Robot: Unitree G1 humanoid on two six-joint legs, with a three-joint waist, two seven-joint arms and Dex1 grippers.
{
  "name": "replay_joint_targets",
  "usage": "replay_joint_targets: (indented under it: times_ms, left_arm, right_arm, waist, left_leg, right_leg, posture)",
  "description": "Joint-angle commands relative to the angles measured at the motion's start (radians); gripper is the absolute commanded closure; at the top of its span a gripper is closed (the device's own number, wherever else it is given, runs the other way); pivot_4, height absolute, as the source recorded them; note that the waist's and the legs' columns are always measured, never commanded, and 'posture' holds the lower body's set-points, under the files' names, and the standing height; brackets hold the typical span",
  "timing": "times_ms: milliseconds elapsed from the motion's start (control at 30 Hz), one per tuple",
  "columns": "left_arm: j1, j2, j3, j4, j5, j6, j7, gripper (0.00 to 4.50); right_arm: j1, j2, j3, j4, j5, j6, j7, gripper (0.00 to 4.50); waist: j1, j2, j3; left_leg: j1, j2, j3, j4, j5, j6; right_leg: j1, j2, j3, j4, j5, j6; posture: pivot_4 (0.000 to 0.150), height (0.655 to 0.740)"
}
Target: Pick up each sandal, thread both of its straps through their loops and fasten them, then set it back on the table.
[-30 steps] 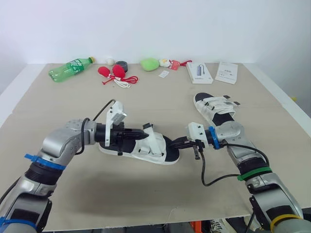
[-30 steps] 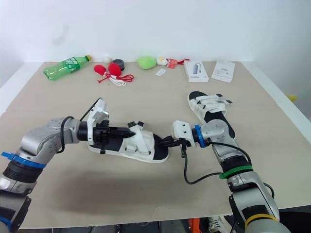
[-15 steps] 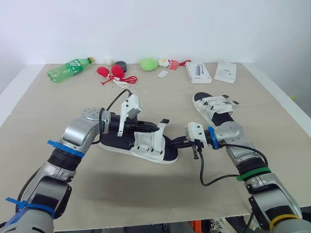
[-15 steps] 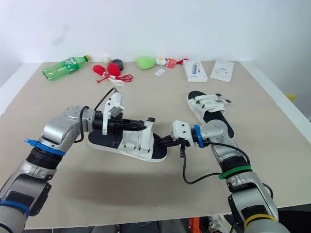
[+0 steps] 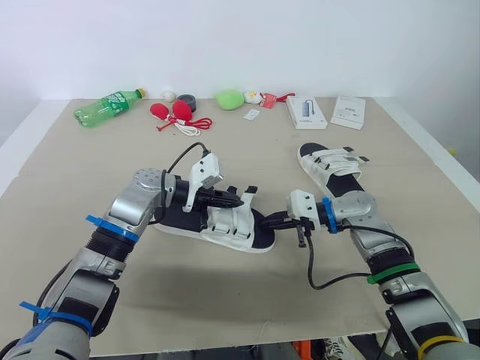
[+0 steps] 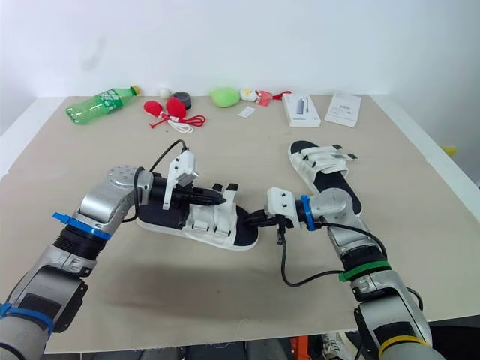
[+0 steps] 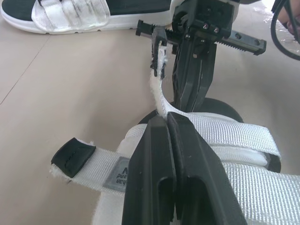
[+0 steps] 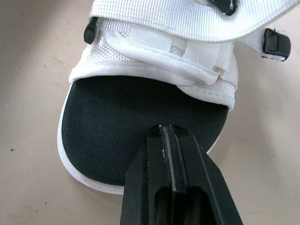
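in the middle of the frame the near sandal (image 5: 222, 229) sits on the table (image 5: 187, 300), with the left gripper (image 5: 238, 200) pinched shut on its white strap (image 7: 157, 93) and the right gripper (image 5: 274, 221) closed with its tips on the black toe end, while the second sandal (image 5: 331, 169) lies flat right of centre.

Near sandal (image 5: 225, 223), far sandal (image 5: 330, 166): white straps, black footbeds, white soles. Tabletop (image 5: 225, 300) beige, bottle (image 5: 103, 107) green, left gripper (image 5: 238, 201), right gripper (image 5: 267, 223) black.

No legible text — strap tag (image 7: 118, 172) lettering (half hidden) unreadable.
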Motion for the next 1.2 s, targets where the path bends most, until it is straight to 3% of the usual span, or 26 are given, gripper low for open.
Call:
replay_joint_targets:
  times_ms: [33, 167, 233, 267, 367, 400, 433, 500, 567, 633, 667, 800, 833, 900, 967, 1000, 1100, 1133, 1200]
  left_arm:
    - [-0.007, 0.005, 0.010, 0.039, 0.069, -0.026, 0.050, 4.47]
    - [-0.006, 0.002, 0.015, 0.039, 0.082, -0.010, 0.069, 4.47]
    - [-0.004, 0.010, 0.004, 0.042, 0.104, -0.029, 0.066, 4.07]
    - [-0.003, 0.014, 0.001, 0.043, 0.112, -0.041, 0.066, 3.59]
    - [-0.004, 0.019, 0.003, 0.053, 0.145, -0.079, 0.082, 3.29]
    - [-0.005, 0.022, 0.005, 0.055, 0.150, -0.091, 0.080, 2.79]
    - [-0.008, 0.024, 0.010, 0.058, 0.156, -0.099, 0.083, 2.66]
    - [-0.037, 0.031, 0.036, 0.082, 0.171, -0.156, 0.105, 1.91]
    - [-0.082, 0.025, 0.087, 0.107, 0.159, -0.211, 0.128, 0.74]
    - [-0.105, 0.012, 0.127, 0.089, 0.112, -0.235, 0.106, 0.53]
    - [-0.106, 0.005, 0.136, 0.063, 0.084, -0.240, 0.081, 0.09]
    - [-0.101, -0.044, 0.148, -0.026, -0.038, -0.131, -0.006, 0.09]
    - [-0.097, -0.052, 0.139, -0.033, -0.058, -0.102, -0.034, 0.34]
    - [-0.097, -0.063, 0.124, -0.037, -0.107, 0.001, -0.082, 0.95]
    - [-0.116, -0.072, 0.110, 0.002, -0.128, 0.089, -0.119, 1.89]
    - [-0.137, -0.078, 0.100, 0.048, -0.126, 0.131, -0.128, 2.09]
    - [-0.196, -0.083, 0.068, 0.159, -0.097, 0.220, -0.151, 3.23]
    - [-0.213, -0.084, 0.056, 0.190, -0.080, 0.227, -0.159, 3.38]
    - [-0.240, -0.081, 0.021, 0.243, -0.047, 0.238, -0.188, 4.18]
  right_arm:
    - [0.035, -0.024, 0.038, 0.045, -0.065, 0.026, 0.005, 4.50]
    - [0.032, -0.019, 0.041, 0.049, -0.065, 0.022, 0.007, 4.50]
    - [0.029, -0.018, 0.042, 0.052, -0.065, 0.021, 0.007, 4.50]
    - [0.026, -0.017, 0.042, 0.054, -0.066, 0.020, 0.007, 4.50]
    - [0.021, -0.016, 0.043, 0.061, -0.067, 0.017, 0.008, 4.50]
    - [0.020, -0.017, 0.043, 0.062, -0.067, 0.016, 0.008, 4.50]
    - [0.020, -0.017, 0.042, 0.064, -0.068, 0.015, 0.009, 4.50]
    - [0.019, -0.017, 0.041, 0.065, -0.069, 0.013, 0.012, 4.50]
    - [0.019, -0.019, 0.040, 0.067, -0.069, 0.011, 0.013, 4.50]
    - [0.017, -0.020, 0.039, 0.070, -0.070, 0.010, 0.013, 4.50]
    - [0.016, -0.020, 0.039, 0.072, -0.070, 0.009, 0.013, 4.50]
    - [0.008, -0.019, 0.039, 0.084, -0.074, 0.005, 0.012, 4.50]
    - [0.006, -0.017, 0.039, 0.086, -0.074, 0.004, 0.011, 4.50]
    - [0.005, -0.016, 0.039, 0.086, -0.074, 0.005, 0.010, 4.50]
    - [0.001, -0.015, 0.041, 0.090, -0.073, 0.004, 0.008, 4.50]
    - [0.000, -0.015, 0.041, 0.091, -0.073, 0.003, 0.007, 4.50]
    - [0.000, -0.016, 0.039, 0.092, -0.072, 0.003, 0.003, 4.50]
    - [0.002, -0.017, 0.038, 0.090, -0.072, 0.003, 0.002, 4.50]
    - [0.009, -0.019, 0.038, 0.084, -0.070, 0.003, -0.001, 4.50]
  waist:
    - [0.000, 0.000, 0.000]
    - [0.000, 0.000, 0.000]
    - [0.000, 0.000, 0.000]
    - [0.000, 0.000, 0.000]
    - [0.000, 0.000, 0.000]
    - [0.000, 0.000, 0.000]
    - [0.000, 0.000, 0.000]
    - [0.000, 0.000, 0.000]
    - [0.000, 0.000, 0.000]
    - [0.000, 0.000, 0.000]
    - [0.000, 0.000, 0.000]
    - [0.000, 0.000, 0.000]
    - [0.001, 0.000, 0.000]
    - [0.000, 0.000, 0.000]
    - [-0.001, 0.000, 0.000]
    - [-0.002, 0.000, 0.000]
    - [-0.006, 0.000, 0.000]
    - [-0.009, 0.000, 0.000]
    - [-0.010, 0.000, 0.000]
  left_leg:
    - [0.000, 0.000, 0.000, 0.000, 0.000, 0.000]
    - [0.000, 0.000, 0.000, 0.000, 0.000, 0.000]
    - [0.000, 0.000, 0.000, 0.000, 0.000, 0.000]
    - [0.000, 0.000, 0.000, 0.000, 0.000, 0.000]
    - [0.000, 0.000, 0.000, 0.000, 0.000, 0.000]
    - [0.000, 0.000, 0.000, 0.000, 0.000, 0.000]
    - [0.000, 0.000, 0.000, 0.000, 0.000, 0.000]
    - [0.000, 0.000, 0.000, -0.001, 0.000, 0.000]
    - [0.000, 0.000, 0.000, -0.002, 0.000, 0.000]
    - [0.000, 0.000, 0.000, -0.002, 0.000, 0.000]
    - [0.000, 0.000, -0.001, -0.002, 0.000, 0.000]
    - [-0.001, 0.000, 0.000, -0.002, 0.000, 0.000]
    - [-0.001, 0.000, 0.000, -0.002, 0.000, 0.000]
    - [-0.001, 0.000, 0.000, -0.001, 0.000, 0.000]
    - [-0.001, 0.000, -0.001, -0.001, 0.000, 0.000]
    - [-0.001, 0.000, -0.001, -0.001, 0.000, 0.000]
    - [-0.001, 0.000, -0.001, 0.000, 0.000, 0.000]
    - [-0.001, 0.000, -0.001, 0.000, 0.000, 0.000]
    - [-0.001, 0.000, -0.002, 0.000, 0.000, 0.000]
  right_leg:
    - [0.000, 0.000, 0.000, 0.000, 0.000, 0.000]
    - [0.000, 0.000, 0.000, 0.000, 0.000, 0.000]
    - [0.000, 0.000, 0.000, 0.000, 0.000, 0.000]
    - [0.000, 0.000, 0.000, 0.000, 0.000, 0.000]
    - [0.000, 0.000, 0.000, 0.000, 0.000, 0.000]
    - [0.000, 0.000, 0.000, 0.000, 0.000, 0.000]
    - [0.000, 0.000, 0.000, 0.000, 0.000, 0.000]
    - [0.000, 0.000, 0.000, 0.000, 0.000, 0.000]
    - [0.000, 0.000, 0.000, 0.000, 0.000, 0.000]
    - [-0.001, 0.001, 0.000, 0.000, 0.000, 0.000]
    - [-0.001, 0.001, 0.000, 0.000, 0.000, 0.000]
    - [0.000, 0.001, 0.000, 0.000, 0.000, 0.000]
    - [0.000, 0.001, 0.000, 0.000, 0.000, 0.000]
    - [-0.001, 0.001, 0.000, 0.000, 0.000, 0.000]
    - [-0.001, 0.001, 0.000, 0.000, 0.000, 0.001]
    - [-0.001, 0.001, 0.000, 0.000, 0.000, 0.001]
    - [0.000, 0.002, 0.000, 0.000, 0.000, 0.001]
    - [0.000, 0.002, 0.000, 0.000, 0.000, 0.001]
    - [0.000, 0.002, 0.000, 0.000, 0.000, 0.001]
  posture:
    - [0.150, 0.7400]
    - [0.150, 0.7400]
    - [0.150, 0.7400]
    - [0.150, 0.7400]
    - [0.150, 0.7400]
    - [0.150, 0.7400]
    - [0.150, 0.7400]
    - [0.150, 0.7400]
    - [0.150, 0.7400]
    - [0.150, 0.7400]
    - [0.150, 0.7400]
    - [0.150, 0.7400]
    - [0.150, 0.7400]
    - [0.150, 0.7400]
    - [0.150, 0.7400]
    - [0.150, 0.7400]
    - [0.150, 0.7400]
    - [0.150, 0.7400]
    - [0.150, 0.7400]
